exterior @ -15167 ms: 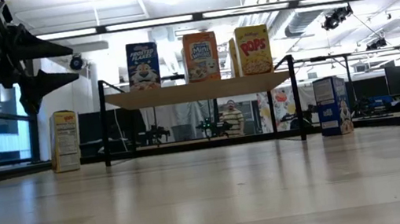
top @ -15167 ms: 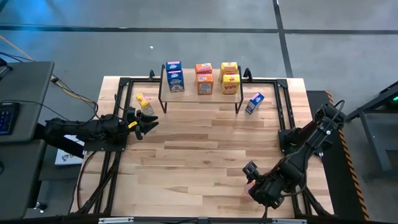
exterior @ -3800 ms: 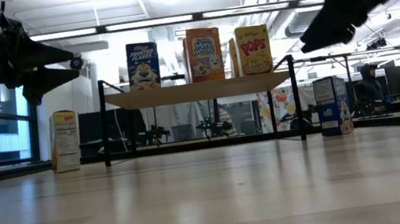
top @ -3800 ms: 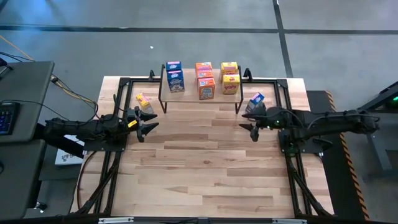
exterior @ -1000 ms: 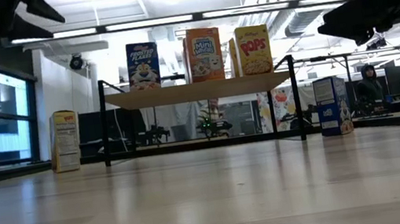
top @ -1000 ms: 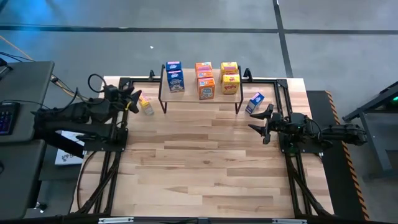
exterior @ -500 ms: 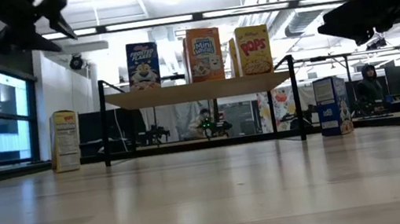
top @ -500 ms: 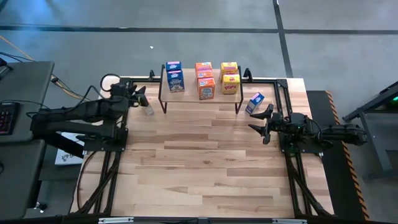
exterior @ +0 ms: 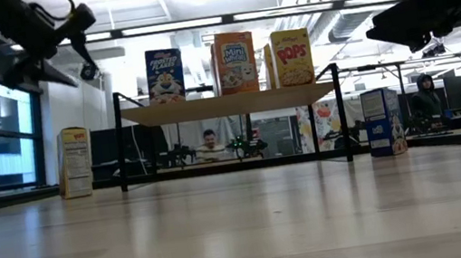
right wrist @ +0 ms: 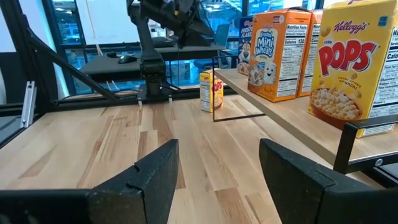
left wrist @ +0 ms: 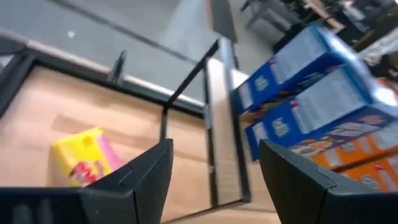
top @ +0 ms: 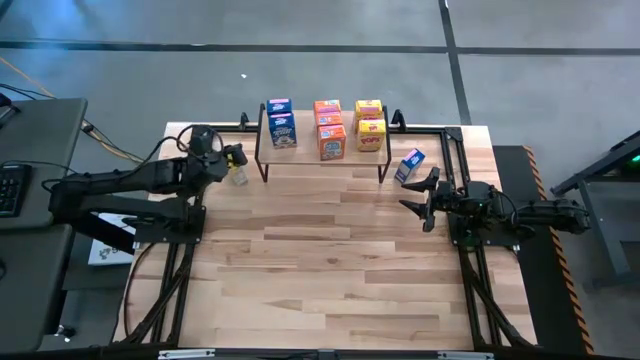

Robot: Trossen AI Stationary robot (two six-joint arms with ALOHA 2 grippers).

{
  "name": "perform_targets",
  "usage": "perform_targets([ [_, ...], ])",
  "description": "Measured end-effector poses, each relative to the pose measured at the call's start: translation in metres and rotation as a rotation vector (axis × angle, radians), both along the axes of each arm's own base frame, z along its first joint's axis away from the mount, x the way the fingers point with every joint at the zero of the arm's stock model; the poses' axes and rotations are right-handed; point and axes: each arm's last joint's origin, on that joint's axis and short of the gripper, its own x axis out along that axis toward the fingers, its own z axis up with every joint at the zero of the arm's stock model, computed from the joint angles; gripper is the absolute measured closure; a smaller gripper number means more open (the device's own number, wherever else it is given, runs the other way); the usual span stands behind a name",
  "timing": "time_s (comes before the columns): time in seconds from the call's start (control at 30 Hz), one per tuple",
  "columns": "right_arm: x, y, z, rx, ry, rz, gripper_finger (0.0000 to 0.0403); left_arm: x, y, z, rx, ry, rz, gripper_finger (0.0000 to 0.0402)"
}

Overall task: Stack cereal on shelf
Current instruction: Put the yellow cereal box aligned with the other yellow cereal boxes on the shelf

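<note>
Light wood shelf (top: 320, 152) at table's far edge carries seven cereal boxes: blue left, orange middle, yellow right. Yellow box (top: 236, 168) stands on table (top: 330, 260) just left of shelf; left gripper (top: 236, 157) hovers above it, fingers spread, empty. Blue box (top: 409, 165) on table right of shelf; right gripper (top: 418, 200) near it, fingers apart, empty.

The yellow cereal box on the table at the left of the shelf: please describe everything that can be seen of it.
The yellow cereal box is a small printed cardboard carton, standing upright on the wooden table, just outside the shelf by its left legs. Nothing holds it: the left gripper hovers above it with fingers open. In the left wrist view its yellow face with red lettering shows below the fingers.
</note>
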Motion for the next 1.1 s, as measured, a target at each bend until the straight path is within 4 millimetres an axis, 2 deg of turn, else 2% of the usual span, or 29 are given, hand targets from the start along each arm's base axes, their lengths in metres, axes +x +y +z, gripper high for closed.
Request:
perform_targets([
  [0.23, 0.000, 0.000, 0.000, 0.000, 0.000, 0.000, 0.0187, -0.006, 0.003, -0.010, -0.065, 0.111, 0.025, 0.0173],
  [0.4, 0.000, 0.000, 0.000, 0.000, 0.000, 0.000, 0.0187, -0.012, 0.006, -0.016, -0.158, 0.129, 0.052, 0.0168],
  [0.8, 0.000, 0.000, 0.000, 0.000, 0.000, -0.003, 0.0187, -0.004, 0.018, -0.032, -0.306, 0.174, 0.134, 0.0090],
  [1.1, 0.000, 0.000, 0.000, 0.000, 0.000, -0.003, 0.0187, 0.001, 0.027, -0.043, -0.363, 0.219, 0.191, 0.0059],
])
